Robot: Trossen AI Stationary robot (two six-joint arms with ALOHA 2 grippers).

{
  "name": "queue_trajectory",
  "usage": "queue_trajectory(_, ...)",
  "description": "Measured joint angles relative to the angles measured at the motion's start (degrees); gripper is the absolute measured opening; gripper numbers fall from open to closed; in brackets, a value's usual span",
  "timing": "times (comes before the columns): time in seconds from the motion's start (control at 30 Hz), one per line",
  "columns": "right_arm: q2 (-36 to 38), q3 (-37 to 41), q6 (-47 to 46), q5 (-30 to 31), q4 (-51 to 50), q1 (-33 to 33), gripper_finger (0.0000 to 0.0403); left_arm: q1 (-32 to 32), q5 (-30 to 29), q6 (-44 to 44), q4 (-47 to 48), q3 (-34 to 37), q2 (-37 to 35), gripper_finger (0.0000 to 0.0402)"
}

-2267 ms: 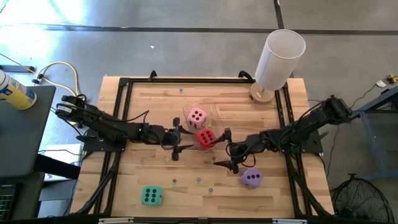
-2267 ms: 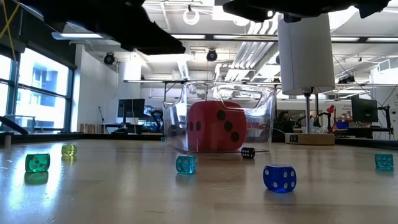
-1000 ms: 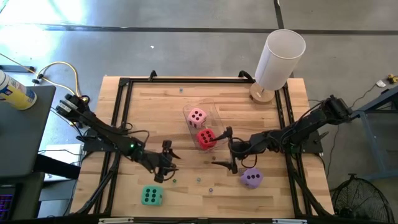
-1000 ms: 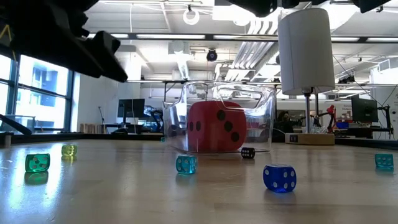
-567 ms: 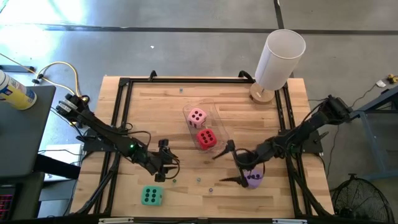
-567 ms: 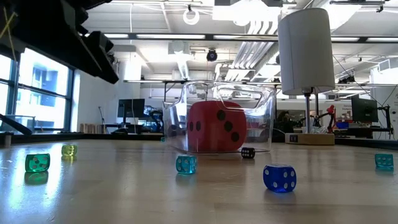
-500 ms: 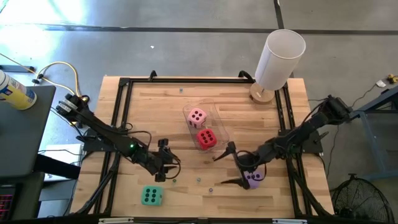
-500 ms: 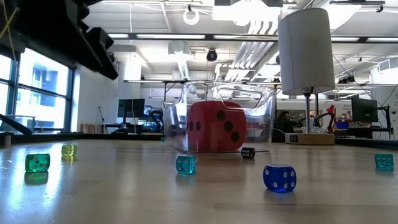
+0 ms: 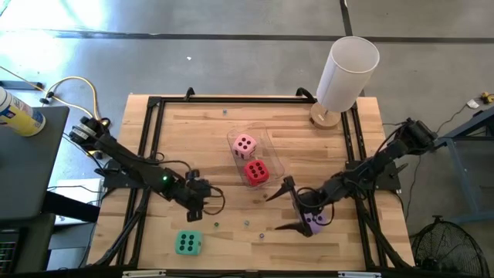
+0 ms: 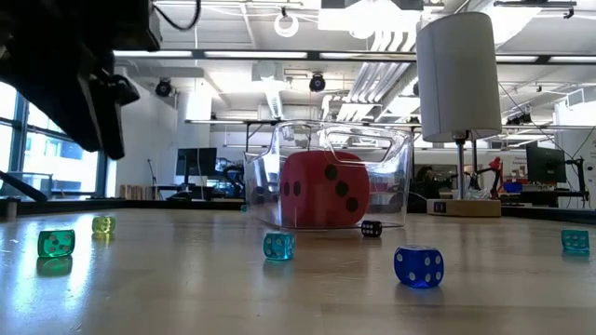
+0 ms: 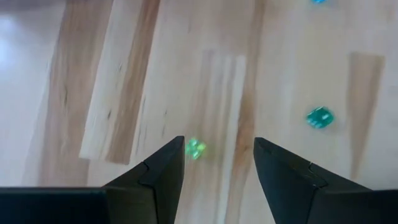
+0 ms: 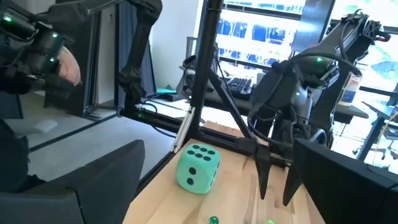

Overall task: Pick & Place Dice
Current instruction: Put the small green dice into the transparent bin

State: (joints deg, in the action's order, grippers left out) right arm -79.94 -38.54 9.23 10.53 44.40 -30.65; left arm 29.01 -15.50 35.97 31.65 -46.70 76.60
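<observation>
High view, bin: clear bin (image 9: 255, 157) sits mid-table. You see the pink die (image 9: 245, 144) and the red die (image 9: 255, 171) inside it, pink at the far end, red at the near end.
High view, loose dice: your green die (image 9: 187, 243) lies near the front edge on the left. Your purple die (image 9: 314, 222) lies front right, partly under the right arm.
High view, left gripper: your left gripper (image 9: 202, 205) hangs above the wood between the bin and the green die. It touches neither.
High view, right gripper: your right gripper (image 9: 284, 208) has its fingers spread very wide, both pointing left, away from the purple die. Nothing is held.
High view, lamp: a white lamp (image 9: 345, 76) stands at the far right corner.
Low view, bin: you look through the bin wall (image 10: 391, 177) and see the red die (image 10: 324, 191) resting inside. The pink die is hidden behind it.
Low view, small dice: tiny dice lie on the table in front, a blue one (image 10: 418, 265) nearest.
Left wrist view, fingers: your two dark fingers (image 11: 163, 171) stand partly open with bare wood between them. A tiny green die (image 11: 195, 148) lies just past the gap.
Right wrist view, green die: you see the green die (image 12: 197, 168) sitting on the table edge, with the left gripper (image 12: 276, 180) beside it pointing down, apart from it.
</observation>
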Motion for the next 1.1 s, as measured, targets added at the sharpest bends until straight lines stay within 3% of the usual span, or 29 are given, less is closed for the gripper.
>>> queue_trajectory(0.13,0.00,0.00,-0.32,0.02,-1.04,0.84,0.0400,-2.18,2.94,0.12,-0.43,0.00,0.00,0.0183)
queue_trajectory(0.4,0.00,0.00,-2.36,-0.01,-1.94,1.42,0.0400,-3.03,3.14,0.11,-0.27,0.00,0.23,0.0183)
queue_trajectory(0.67,0.00,0.00,-3.65,-0.06,-1.98,1.37,0.0400,-5.14,6.22,0.08,-1.15,0.04,4.58,0.0183)
queue_trajectory(1.1,0.00,0.00,-1.49,1.60,-2.13,1.57,0.0400,-6.61,6.72,1.84,-0.79,0.04,5.62,0.0183)
